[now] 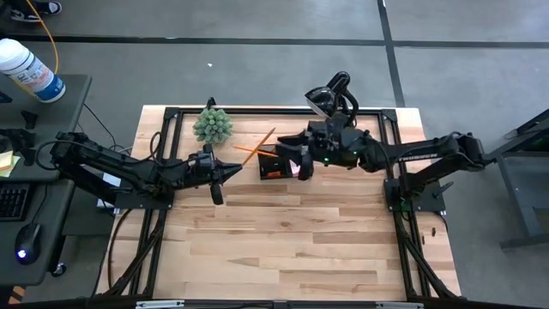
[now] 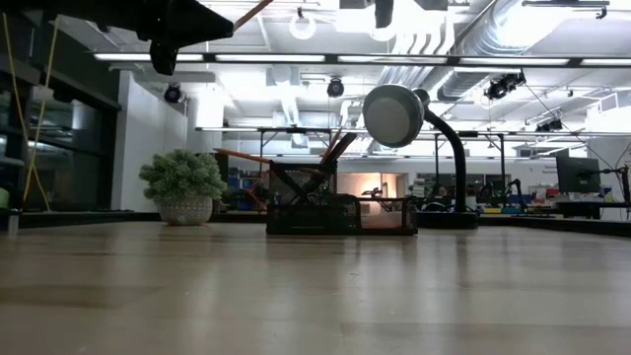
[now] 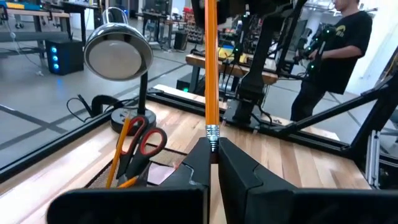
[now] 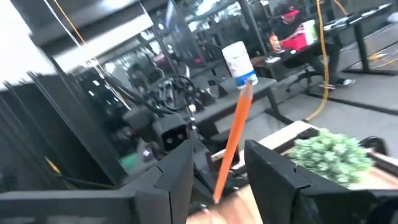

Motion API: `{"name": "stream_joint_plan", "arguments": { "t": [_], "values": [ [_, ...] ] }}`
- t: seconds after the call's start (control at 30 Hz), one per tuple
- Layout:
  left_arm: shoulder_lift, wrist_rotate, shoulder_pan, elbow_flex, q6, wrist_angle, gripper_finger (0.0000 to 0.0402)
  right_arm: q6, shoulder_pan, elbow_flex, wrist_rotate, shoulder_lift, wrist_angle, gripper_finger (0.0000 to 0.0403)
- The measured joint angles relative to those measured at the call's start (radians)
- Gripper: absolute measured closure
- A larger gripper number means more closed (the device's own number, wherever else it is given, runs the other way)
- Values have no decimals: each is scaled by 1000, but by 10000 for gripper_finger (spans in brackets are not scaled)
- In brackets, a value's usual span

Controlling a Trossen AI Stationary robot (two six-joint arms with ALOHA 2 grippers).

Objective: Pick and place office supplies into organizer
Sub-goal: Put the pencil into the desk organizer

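My left gripper is shut on a yellow-orange pencil, high above the table's middle left. The black organizer stands on the table at the far middle. Red-handled scissors and other pencils stick up out of it. My right gripper hangs open above the organizer's right part. In the right wrist view the held pencil shows beyond the gap between the fingers, apart from them. My left gripper pinches the pencil's eraser end, just behind the metal ferrule, between its two fingertips. The fingers lie about level and point toward the organizer. The pencil runs on from the fingertips, slanting up toward the table's far right, clear of table and organizer.
A black desk lamp stands behind the organizer's right end. A small green plant sits at the far left. A person stands beyond the table. Bare wood lies across the near half.
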Motion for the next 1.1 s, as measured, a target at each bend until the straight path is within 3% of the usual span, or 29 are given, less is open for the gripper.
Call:
{"name": "stream_joint_plan", "arguments": {
  "t": [0.2, 0.47, 0.6, 0.83, 1.1],
  "values": [
    [0, 0, 0, 0, 20, 32, 401, -124, -2, 95, 1, 8, -165, 265],
    [0, 4, 0, 0, 26, 33, 401, -147, -14, 101, -11, 13, -188, 263],
    [0, 5, 0, 0, 26, 33, 401, -158, -22, 101, -7, 20, -179, 240],
    [0, 12, 0, 0, 26, 35, 401, -99, -64, 101, -31, 22, -142, 194],
    [0, 12, 0, 0, 42, 45, 401, 39, -127, 100, -178, 22, -82, 193]
  ]
}}
